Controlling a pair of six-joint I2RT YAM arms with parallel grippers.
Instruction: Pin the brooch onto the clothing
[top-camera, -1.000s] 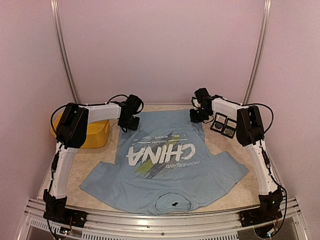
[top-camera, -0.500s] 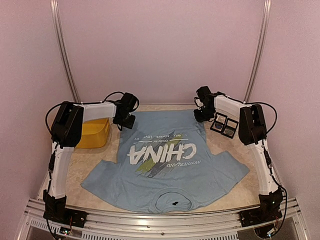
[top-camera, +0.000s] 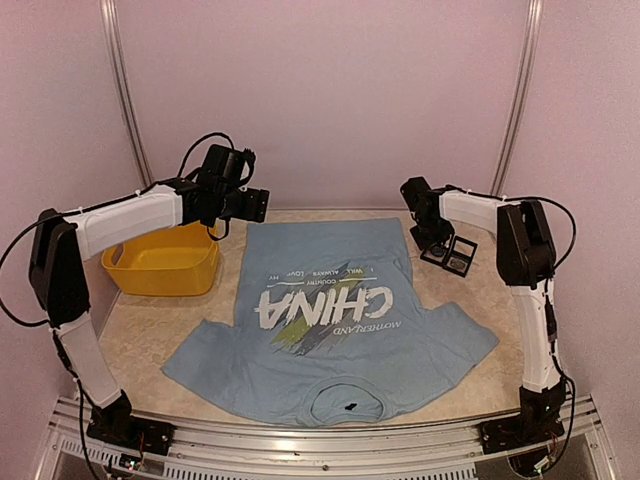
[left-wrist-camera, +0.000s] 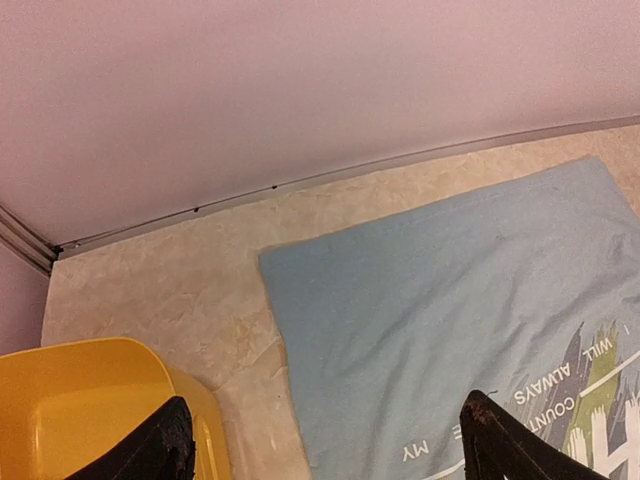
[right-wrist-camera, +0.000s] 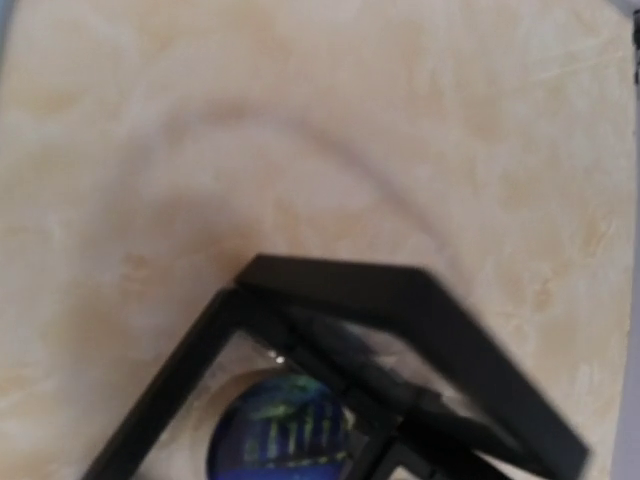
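Left fingers spread wide, empty, over the T-shirt's far left corner. Right fingers, beside its far right corner above a black case: cannot tell.

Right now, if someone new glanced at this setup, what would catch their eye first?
First, the light blue T-shirt with big white CHINA lettering, spread flat across the middle of the table. Then the bright yellow bin at the far left, beside the shirt. At the far right, the right gripper is next to an open black case showing what looks like a round blue brooch.
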